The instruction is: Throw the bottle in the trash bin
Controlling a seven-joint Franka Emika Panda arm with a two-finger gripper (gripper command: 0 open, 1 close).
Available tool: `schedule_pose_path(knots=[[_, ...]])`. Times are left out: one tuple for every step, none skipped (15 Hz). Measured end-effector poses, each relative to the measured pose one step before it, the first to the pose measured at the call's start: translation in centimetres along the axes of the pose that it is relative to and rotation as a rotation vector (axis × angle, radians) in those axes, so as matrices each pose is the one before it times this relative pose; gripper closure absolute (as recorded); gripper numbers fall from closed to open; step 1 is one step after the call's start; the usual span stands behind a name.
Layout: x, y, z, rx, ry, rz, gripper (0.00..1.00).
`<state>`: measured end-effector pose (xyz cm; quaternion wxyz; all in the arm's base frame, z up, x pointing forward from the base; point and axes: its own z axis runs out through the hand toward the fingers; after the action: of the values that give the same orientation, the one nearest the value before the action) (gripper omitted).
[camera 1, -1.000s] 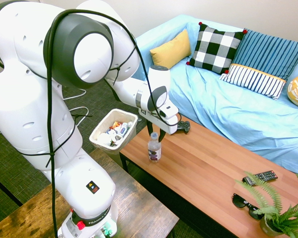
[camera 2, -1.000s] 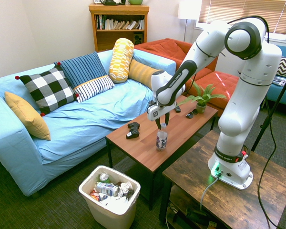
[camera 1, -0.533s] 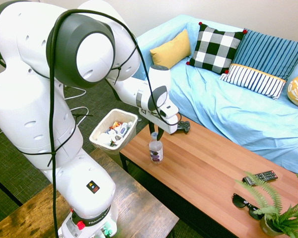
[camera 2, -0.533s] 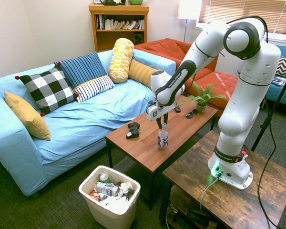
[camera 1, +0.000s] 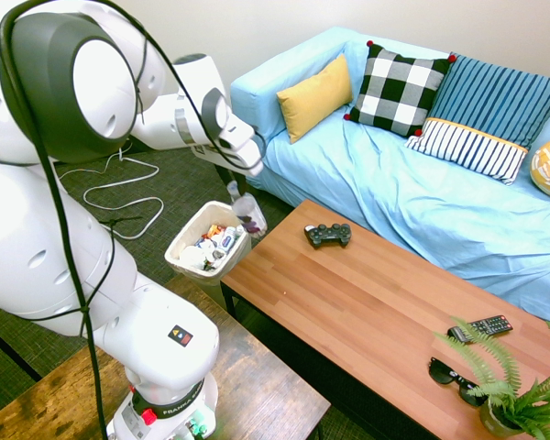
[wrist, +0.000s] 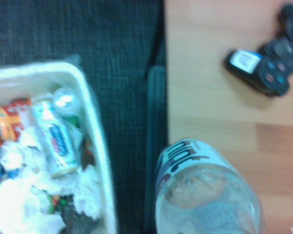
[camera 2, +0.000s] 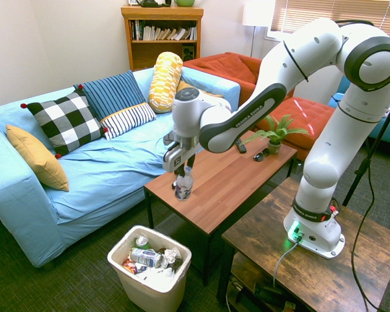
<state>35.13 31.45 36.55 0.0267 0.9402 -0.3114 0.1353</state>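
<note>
My gripper (camera 1: 237, 190) (camera 2: 182, 171) is shut on the neck of the bottle (camera 1: 249, 214) (camera 2: 184, 185), a small clear one with a dark label band. The bottle hangs in the air, slightly tilted, above the end edge of the wooden coffee table (camera 1: 376, 302) (camera 2: 227, 185). The white trash bin (camera 1: 187, 230) (camera 2: 143, 229) stands on the floor just beyond that edge, holding cans, wrappers and crumpled paper. In the wrist view the bottle (wrist: 205, 190) fills the foreground over the table's edge. The bin's rim (wrist: 94, 131) lies off to one side of it.
A black game controller (camera 1: 328, 235) (wrist: 266, 68) lies on the table near the bottle. A remote (camera 1: 479, 325), sunglasses (camera 1: 454, 376) and a potted fern (camera 1: 522, 394) sit at the far end. The blue sofa (camera 1: 412, 197) with pillows runs along the table.
The fingers closed on the bottle's neck. The arm then lifted it off the table and swung it to the table's end, towards the trash bin.
</note>
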Motion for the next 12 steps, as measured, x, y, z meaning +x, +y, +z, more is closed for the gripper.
schedule_pose_path(knots=[[-2.356,-2.088,-0.263,0.00219,0.02702,-0.02612,1.0],[-1.656,-1.777,0.394,-0.00538,0.01131,-0.02353,1.0],[-1.308,-1.628,0.869,-0.00803,-0.00133,-0.02437,1.0],[-1.075,-1.633,0.989,-0.00643,-0.00114,-0.02233,1.0],[-1.084,-1.841,1.04,-0.00398,-0.00002,-0.01983,1.0],[-1.008,-1.872,0.931,-0.00318,-0.00202,-0.01674,1.0],[-0.926,-1.694,0.836,-0.007,-0.00679,-0.0129,0.0],[-0.696,-1.382,0.645,-0.00406,-0.00663,-0.00783,0.0],[-0.336,-0.913,0.481,-0.00231,-0.00154,-0.00275,0.0],[0.057,-0.567,0.356,-0.00263,0.00282,0.00144,0.0],[0.276,-0.289,0.379,-0.0039,0.00243,0.00348,0.0],[0.301,-0.218,0.268,-0.00371,-0.00172,0.00333,0.0]])
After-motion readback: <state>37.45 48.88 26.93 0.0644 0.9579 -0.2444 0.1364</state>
